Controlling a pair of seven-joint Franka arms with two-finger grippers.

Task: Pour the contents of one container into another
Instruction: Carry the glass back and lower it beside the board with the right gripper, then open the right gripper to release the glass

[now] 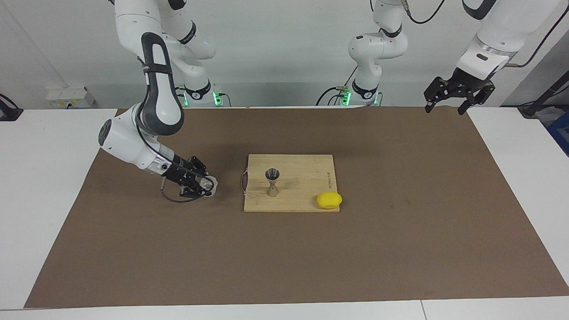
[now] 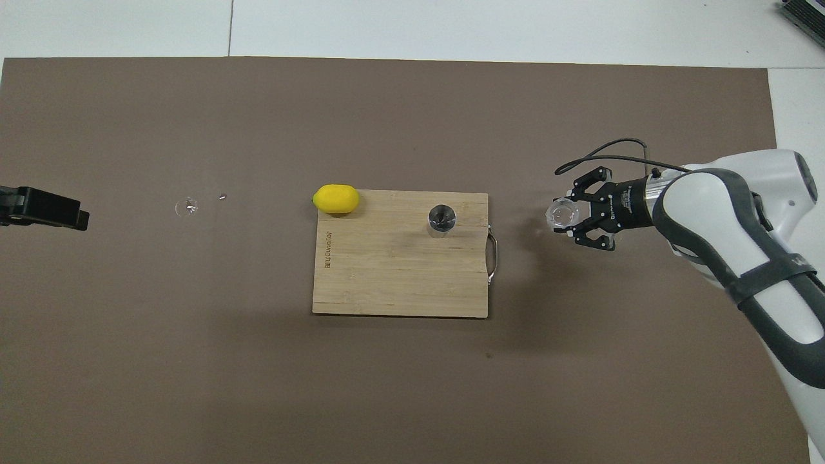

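1. the right gripper (image 1: pixel 205 186) is sitting low over the brown mat (image 1: pixel 400 249), toward the right arm's end of the table, beside the cutting board (image 1: pixel 302 195) and apart from it. its fingers are closed around the clear glass cup (image 1: pixel 210 185), gripping it from the side, probably so the cup can be set down on the mat and let go.
2. whether the cup is resting on the mat or lifted just off it, i cannot tell. the overhead view is showing its round mouth facing up, so it looks upright.
3. the metal jigger (image 1: pixel 272 182) is standing upright on the board, wide mouth upward, ready to receive. it is sitting on the part of the board toward the right arm's end, which is keeping the carry short.
4. the lemon (image 1: pixel 329 200) is lying at the board's corner farther from the robots, toward the left arm's end, half on the board and half off. it is well clear of the jigger and seems to be playing no part.
5. the left gripper (image 1: pixel 458 95) is waiting in the air over the mat's edge at its own end, fingers spread wide and holding nothing.
6. counting: one glass cup, one jigger, one lemon, one board with a small handle, one mat, two arms. a small clear speck (image 2: pixel 187 206) is also lying on the mat toward the left arm's end; what it is i cannot tell.
7. judging by this, the pour is not yet starting; the cup, already grasped, is about to be set down and let go.
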